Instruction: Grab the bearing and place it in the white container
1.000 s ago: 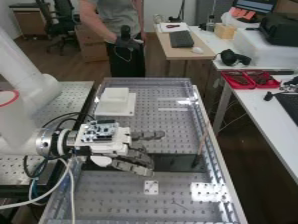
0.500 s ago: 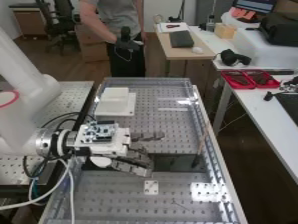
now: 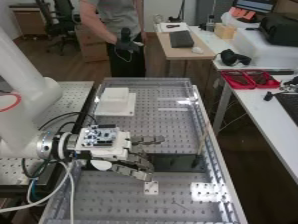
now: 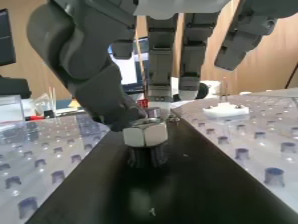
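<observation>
The hand (image 3: 138, 160) reaches in from the high view's left, over the dark strip (image 4: 86, 200) that crosses the perforated bench (image 3: 113, 205). Up against the hand in the wrist view, the shiny metal bearing (image 4: 146, 134), with its six-sided band, is upright at the strip; whether it touches the strip is unclear. Whether the hand is clamped on it or just around it cannot be told. The white container (image 3: 116, 95) sits apart from the hand, towards the bench's far end, with the bearing not inside
</observation>
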